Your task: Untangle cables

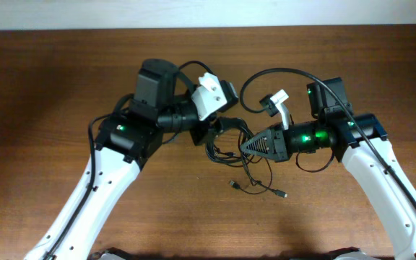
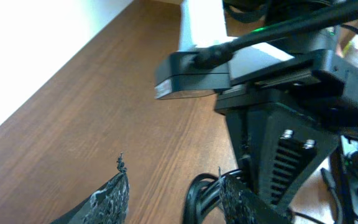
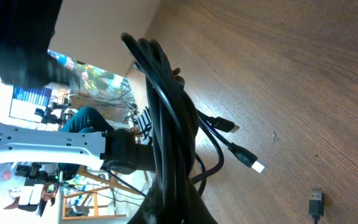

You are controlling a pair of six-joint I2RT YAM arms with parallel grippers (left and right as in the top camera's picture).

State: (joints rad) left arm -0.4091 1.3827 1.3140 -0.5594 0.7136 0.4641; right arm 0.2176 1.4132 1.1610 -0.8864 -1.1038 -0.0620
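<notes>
Thin black floppy cables [image 3: 166, 112] — light, limp; right fingers [image 1: 257, 144] seemingly pinch the bunch, left fingers [image 2: 114, 198] apart; grab near a plug [image 3: 316, 201].

No legible text, no labels, no numbers (any view)

Overhead, 2 wrist close-ups; cables [image 1: 220, 147] shared

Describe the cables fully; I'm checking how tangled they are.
The cables are thin black cords, rubbery-looking, bunched mid-table between both arms. The right tool is shut on the bunch. Loose ends hang over the wooden table and end in small plugs, one silver-tipped.
</notes>
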